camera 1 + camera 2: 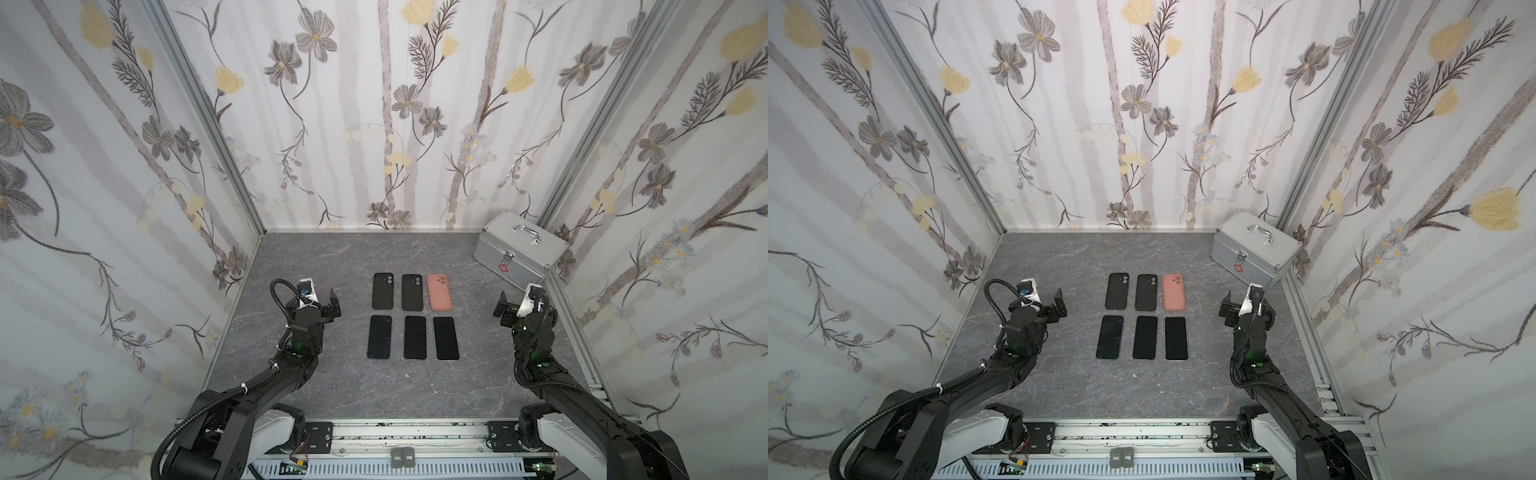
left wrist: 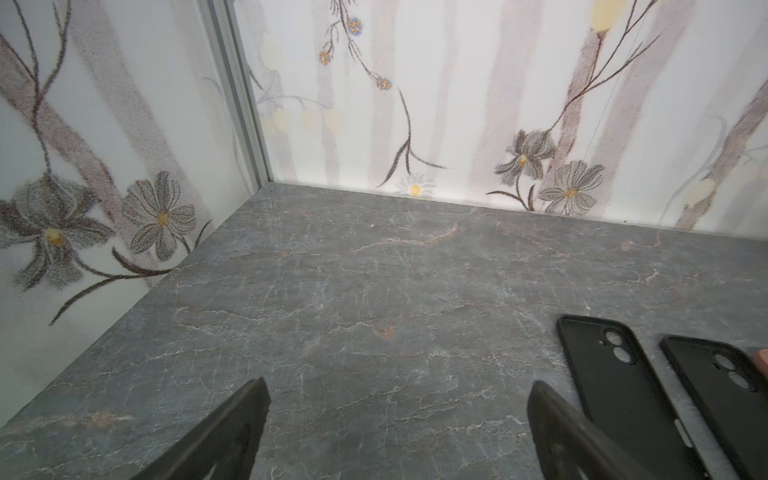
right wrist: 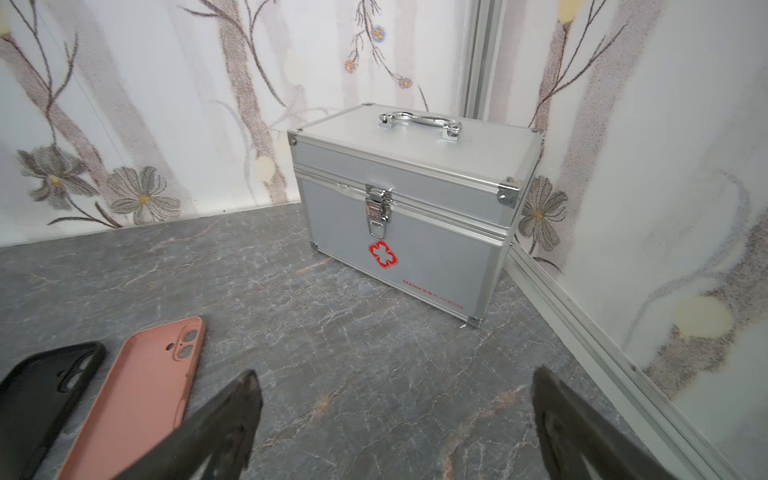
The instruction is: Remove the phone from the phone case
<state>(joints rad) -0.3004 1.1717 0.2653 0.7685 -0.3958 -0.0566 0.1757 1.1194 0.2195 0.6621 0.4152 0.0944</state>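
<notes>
In both top views a silver first-aid box (image 1: 517, 249) stands in the far right corner of the grey marbled table (image 1: 332, 395), well apart from everything else. Nothing lies between either gripper and the 2 rows at the middle. The back row holds the left black case (image 1: 382, 291), the middle black case (image 1: 412, 292) and the pink case (image 1: 439, 291). The front row holds the left phone (image 1: 379, 337), the middle phone (image 1: 415, 337) and the right phone (image 1: 446, 338), each dark, flat and just clear of its case (none sits inside 1). The left gripper (image 1: 333, 305) and the right gripper (image 1: 501, 309) flank the rows.

In the left wrist view the left gripper (image 2: 399, 390) gapes wide over bare table, empty, with both black cases beside it showing round camera cutouts.

In the right wrist view the right gripper (image 3: 395, 376) is spread and holds nothing. The pink case (image 3: 141, 386) lies hollow side up, and the box's latch is closed.
</notes>
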